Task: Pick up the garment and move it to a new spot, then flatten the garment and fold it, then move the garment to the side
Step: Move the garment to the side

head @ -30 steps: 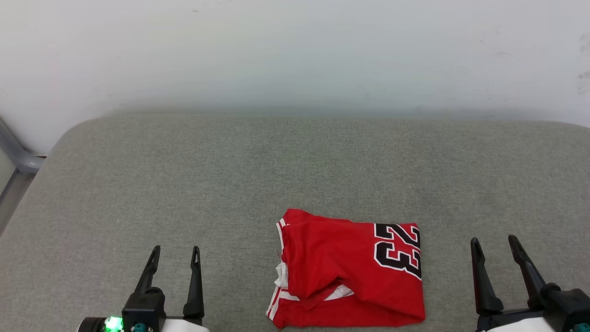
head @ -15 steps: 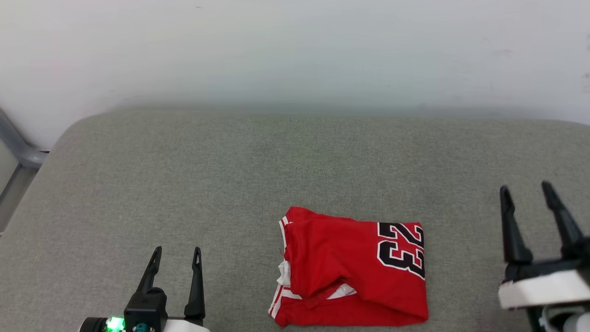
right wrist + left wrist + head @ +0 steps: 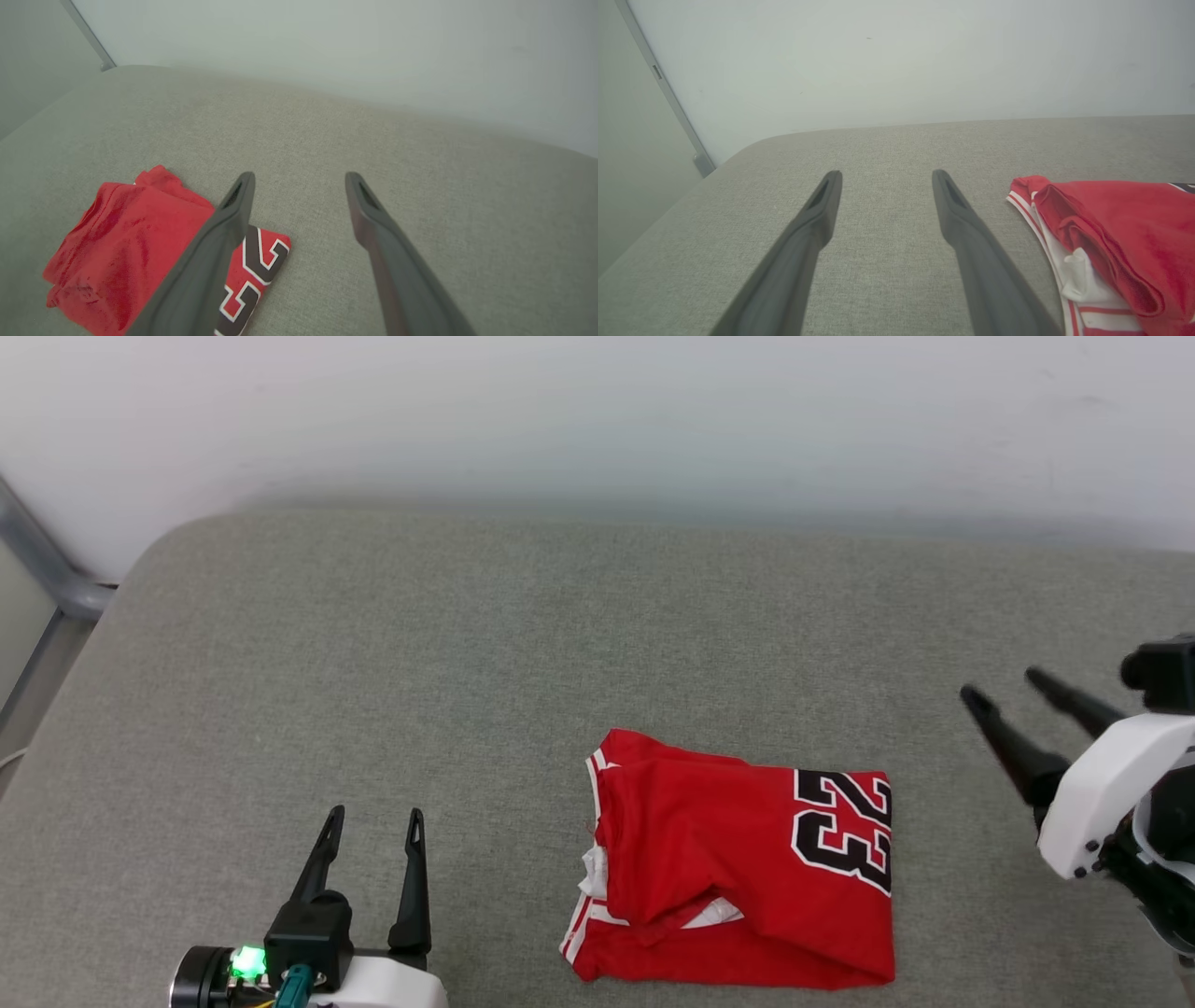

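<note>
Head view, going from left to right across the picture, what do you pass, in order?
grey metal bar → left pincer → red shirt → right pincer

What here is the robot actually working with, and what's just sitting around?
Part of the job:
red garment, folded
left end effector, open
right end effector, open, not touching the garment

Just there:
grey cushion underneath
white wall
grey metal bar at the corner
</note>
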